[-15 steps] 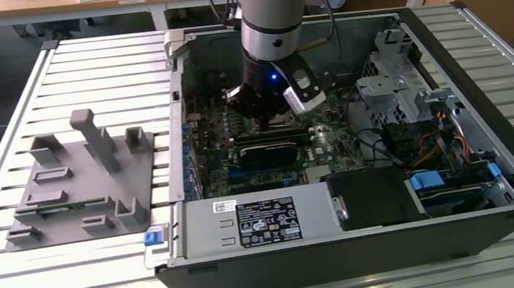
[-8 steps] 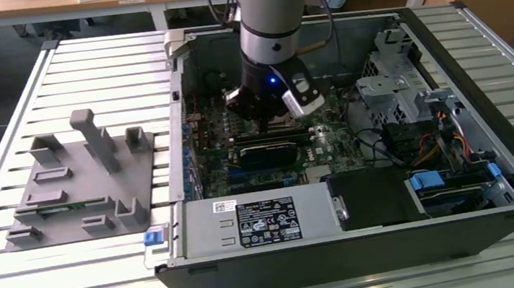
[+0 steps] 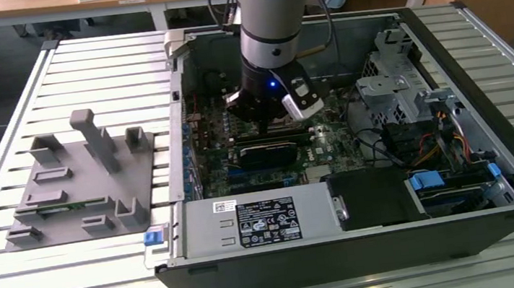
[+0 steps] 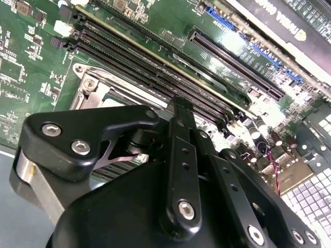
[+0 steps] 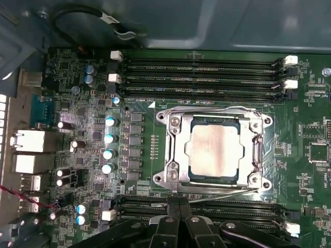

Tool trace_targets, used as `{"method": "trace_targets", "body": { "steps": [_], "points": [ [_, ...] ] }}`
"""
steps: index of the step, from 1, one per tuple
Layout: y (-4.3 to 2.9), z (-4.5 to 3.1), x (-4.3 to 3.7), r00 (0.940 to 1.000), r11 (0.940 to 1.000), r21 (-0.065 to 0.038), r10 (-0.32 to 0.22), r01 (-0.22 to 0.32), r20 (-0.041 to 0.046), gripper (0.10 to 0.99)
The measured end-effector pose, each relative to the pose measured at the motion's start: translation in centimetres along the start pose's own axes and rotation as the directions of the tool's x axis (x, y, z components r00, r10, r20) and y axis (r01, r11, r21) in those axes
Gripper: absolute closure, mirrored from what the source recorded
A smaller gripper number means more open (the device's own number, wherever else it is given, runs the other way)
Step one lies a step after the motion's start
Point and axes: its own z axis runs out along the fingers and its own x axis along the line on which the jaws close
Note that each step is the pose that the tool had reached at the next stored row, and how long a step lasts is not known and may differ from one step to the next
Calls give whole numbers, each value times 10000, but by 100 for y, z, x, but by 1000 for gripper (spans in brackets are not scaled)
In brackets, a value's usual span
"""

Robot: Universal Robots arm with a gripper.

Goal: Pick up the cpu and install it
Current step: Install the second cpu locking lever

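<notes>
The open computer case (image 3: 358, 176) fills the centre and right of the exterior view, with the grey fixture plate (image 3: 78, 186) at its left. The arm reaches down into the case, above the motherboard (image 5: 77, 155). The cpu (image 5: 214, 150) sits in its socket frame (image 5: 173, 150), centre-right in the first wrist view. The gripper (image 5: 178, 230) hangs just beside the socket; it is closed, with nothing in it.

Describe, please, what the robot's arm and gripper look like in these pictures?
The arm is a silver-grey cylinder with a pale blue joint cap, black wrist section, small blue light and dark cables alongside. The gripper is matte black, angular linkage plates joined by silver screw heads.
</notes>
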Motion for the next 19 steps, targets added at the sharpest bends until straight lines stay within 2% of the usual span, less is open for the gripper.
{"method": "trace_targets", "body": {
  "steps": [4,5,6,7,13,19],
  "points": [
    [-32,-2,15,10000,9999,-141,-5,5,3,965],
    [-43,-2,20,10000,9998,-204,-8,8,5,965],
    [-65,-4,35,10000,9994,-335,-13,13,7,965],
    [-75,-5,42,10000,9993,-376,-15,15,8,965],
    [-104,-1,90,10000,9985,-539,-23,23,17,965],
    [-108,36,100,10000,9980,-624,-27,28,19,965]
  ]
}}
